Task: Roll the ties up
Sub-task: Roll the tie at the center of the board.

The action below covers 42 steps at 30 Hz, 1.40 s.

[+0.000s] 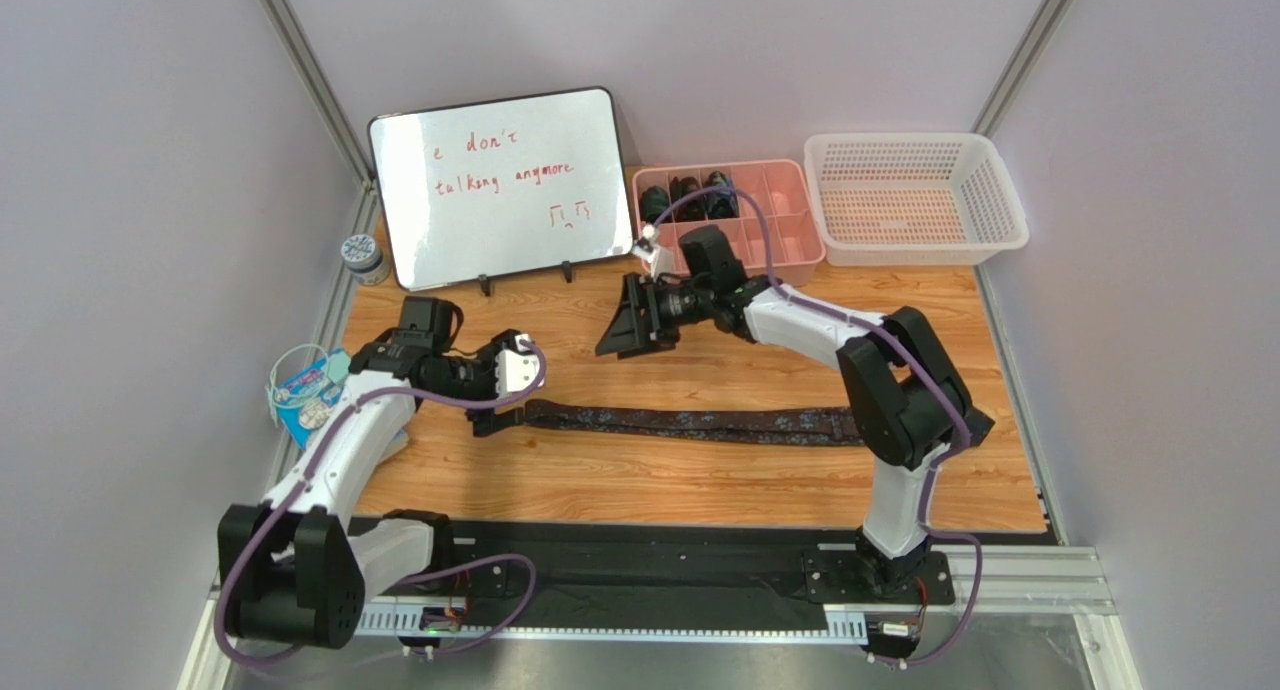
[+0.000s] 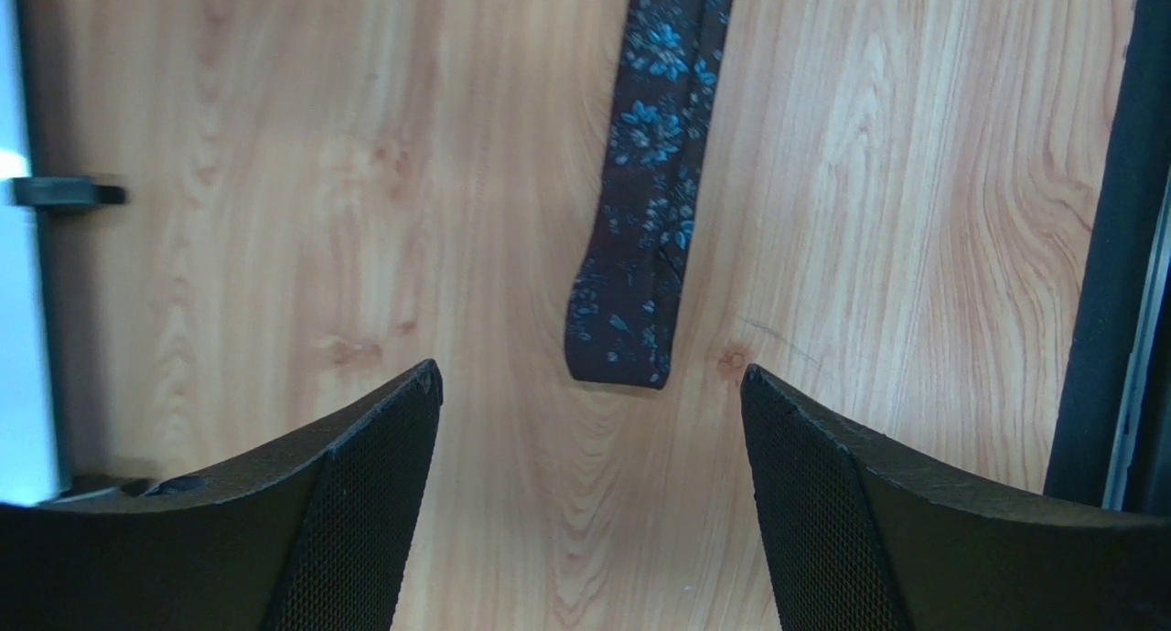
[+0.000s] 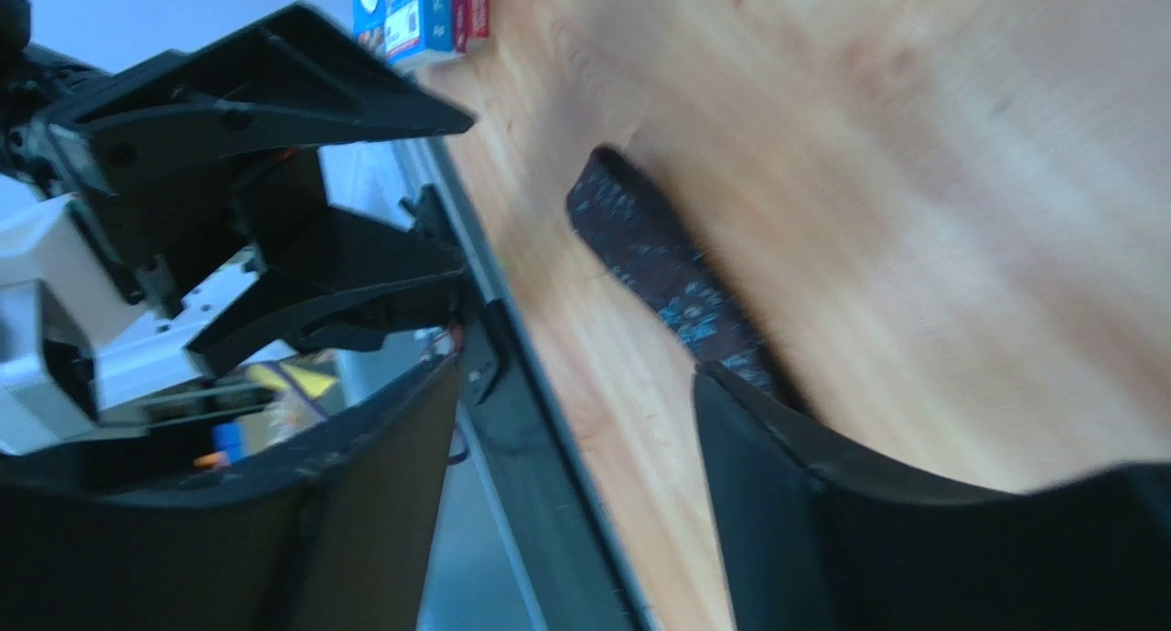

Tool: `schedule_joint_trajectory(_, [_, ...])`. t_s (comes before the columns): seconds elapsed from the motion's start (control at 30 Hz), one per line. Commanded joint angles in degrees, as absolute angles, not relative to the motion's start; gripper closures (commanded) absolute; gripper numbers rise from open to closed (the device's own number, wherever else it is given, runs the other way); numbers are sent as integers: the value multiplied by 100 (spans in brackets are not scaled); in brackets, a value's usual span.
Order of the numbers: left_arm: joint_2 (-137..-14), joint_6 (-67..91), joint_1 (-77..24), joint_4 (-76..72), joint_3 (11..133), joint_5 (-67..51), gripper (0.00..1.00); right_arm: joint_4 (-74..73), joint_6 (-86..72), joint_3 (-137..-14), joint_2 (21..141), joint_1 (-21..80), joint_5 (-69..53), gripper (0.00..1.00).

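Observation:
A dark tie (image 1: 691,422) with a blue speckled pattern lies flat and unrolled across the wooden table. In the left wrist view its narrow end (image 2: 632,288) sits just ahead of my left gripper (image 2: 591,375), centred between the tips. That left gripper (image 1: 504,402) hovers at the tie's left end, open and empty. My right gripper (image 1: 631,330) hangs above the table behind the tie, pointing left, open with nothing in it. The right wrist view is blurred: the tie (image 3: 660,268) lies past my right gripper (image 3: 577,371). Three rolled ties (image 1: 687,198) sit in the pink tray (image 1: 796,240).
A whiteboard (image 1: 504,188) stands at the back left, with a small jar (image 1: 361,255) beside it. A white basket (image 1: 914,195) sits at the back right. A blue packet (image 1: 308,390) lies at the left edge. A black mat (image 1: 676,555) runs along the near edge.

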<state>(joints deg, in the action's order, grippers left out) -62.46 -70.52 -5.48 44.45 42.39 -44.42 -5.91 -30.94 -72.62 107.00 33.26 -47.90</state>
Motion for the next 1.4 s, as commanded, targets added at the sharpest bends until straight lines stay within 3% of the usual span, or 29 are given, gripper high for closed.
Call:
schedule_joint_trajectory(0.0, [-6889,-7804,-510,4685,4482,-4500,18,1001,-4990,-6893,10731,3744,-4923,45])
schedule_joint_trajectory(0.07, [-7127,-7892,-518,4528,4500,-4369,18,1265,-5378,-6689,10810,3928,-4773,52])
schedule_joint_trajectory(0.1, [-7198,-7893,-553,4422,4491,-4290,18,1292,-5414,-6532,10871,3981,-4598,68])
schedule_joint_trajectory(0.17, [-7225,-7919,-554,4115,4412,-4167,18,1345,-5423,-6460,10942,4113,-4422,82])
schedule_joint_trajectory(0.23, [-7330,-7998,-562,4122,4412,-4105,18,1292,-5475,-6486,11126,4201,-4263,89])
schedule_joint_trajectory(0.5, [-7778,-8490,-650,4263,4491,-3815,18,1002,-5616,-6759,11680,4271,-3955,97])
schedule_joint_trajectory(0.77, [-8226,-8455,-756,4280,4737,-3612,18,572,-5467,-6794,12075,4377,-3824,97])
schedule_joint_trajectory(1.37, [-8657,-8640,-1256,5001,5159,-3234,33,-193,-5115,-6979,12182,4377,-3428,99])
